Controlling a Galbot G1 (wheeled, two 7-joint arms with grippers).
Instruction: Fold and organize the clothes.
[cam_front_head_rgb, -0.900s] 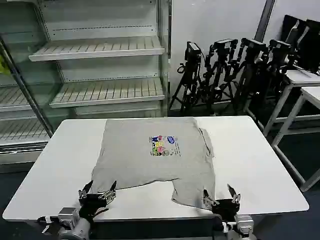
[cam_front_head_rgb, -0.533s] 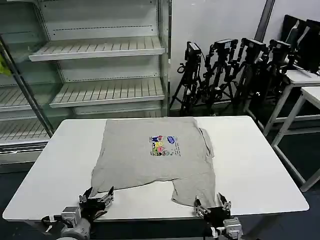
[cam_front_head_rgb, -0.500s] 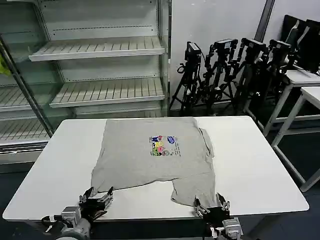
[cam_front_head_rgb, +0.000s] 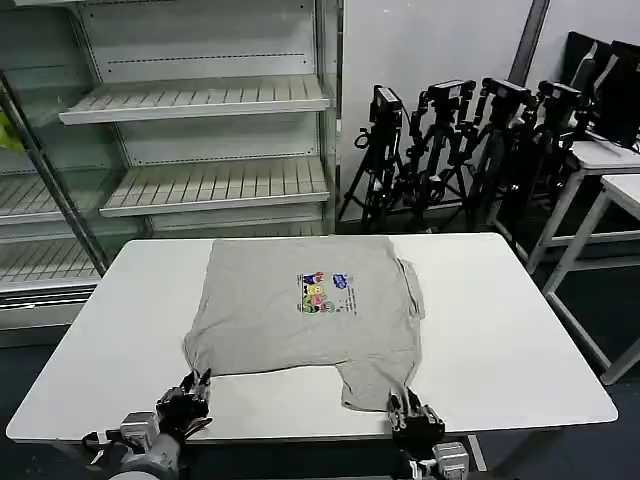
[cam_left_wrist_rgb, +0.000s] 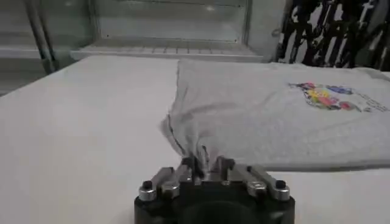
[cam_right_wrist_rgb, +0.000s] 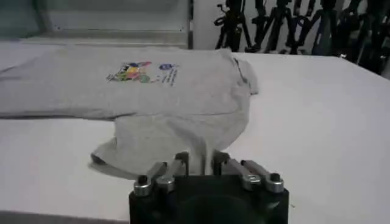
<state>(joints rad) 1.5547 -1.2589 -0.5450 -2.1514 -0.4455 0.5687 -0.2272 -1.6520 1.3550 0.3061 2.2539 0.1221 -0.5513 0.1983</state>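
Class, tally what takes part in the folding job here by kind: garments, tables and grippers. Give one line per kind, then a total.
Shirt: 1, light grey, spread on the table
Table: 1, white
Grippers: 2, the left gripper and the right gripper, each shut on the shirt's near edge
Total: 4

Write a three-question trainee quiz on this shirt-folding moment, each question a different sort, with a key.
1. True or false: the grey shirt lies printed side up on the white table.
2. The left pincer grips which part of the shirt? A. near left corner B. chest print C. far edge
3. Fill in: the right pincer is shut on the shirt's near ____ corner.

Key: 1 true; 2 A; 3 right.
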